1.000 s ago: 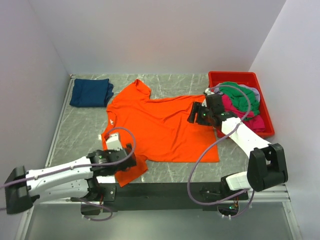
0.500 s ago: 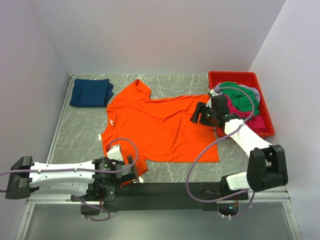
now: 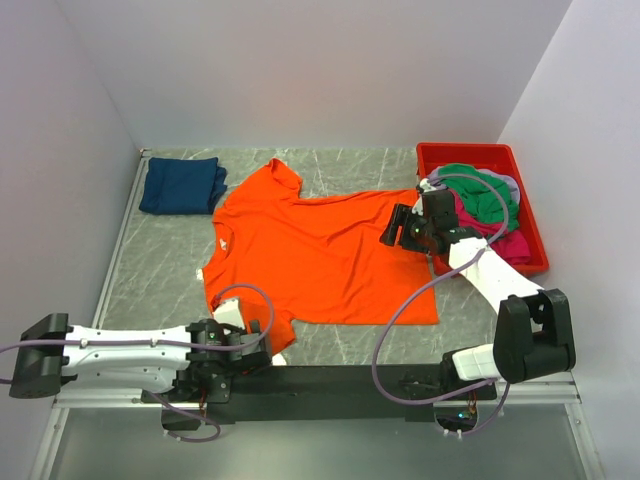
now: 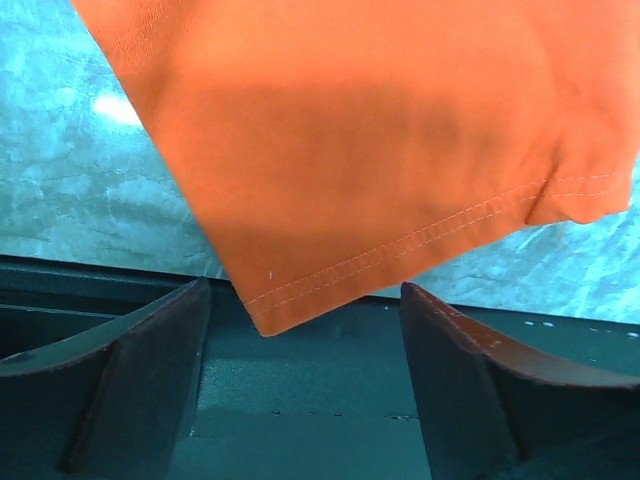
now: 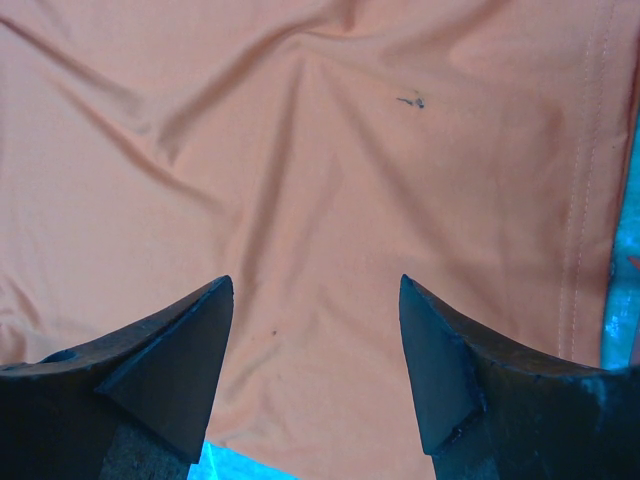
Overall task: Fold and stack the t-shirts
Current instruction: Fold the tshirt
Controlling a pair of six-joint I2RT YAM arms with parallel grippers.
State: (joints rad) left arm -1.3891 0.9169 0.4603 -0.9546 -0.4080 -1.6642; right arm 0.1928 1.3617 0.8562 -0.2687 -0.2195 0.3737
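The bright orange t-shirt lies spread flat on the table. My left gripper hovers open and empty over the shirt's near-left sleeve at the table's front edge. In the left wrist view the sleeve hem lies just beyond the open gripper. My right gripper is open and empty above the shirt's right edge, with orange cloth under the gripper. A folded navy t-shirt lies at the back left. Green, magenta pink and grey t-shirts are piled in the bin.
A rigid red bin stands at the right, close to my right arm. White walls enclose the table on three sides. A dark metal rail runs along the near edge under my left gripper.
My left gripper has drawn back toward the near edge, down over the end of the orange sleeve. My right gripper shifted slightly right, then held still.
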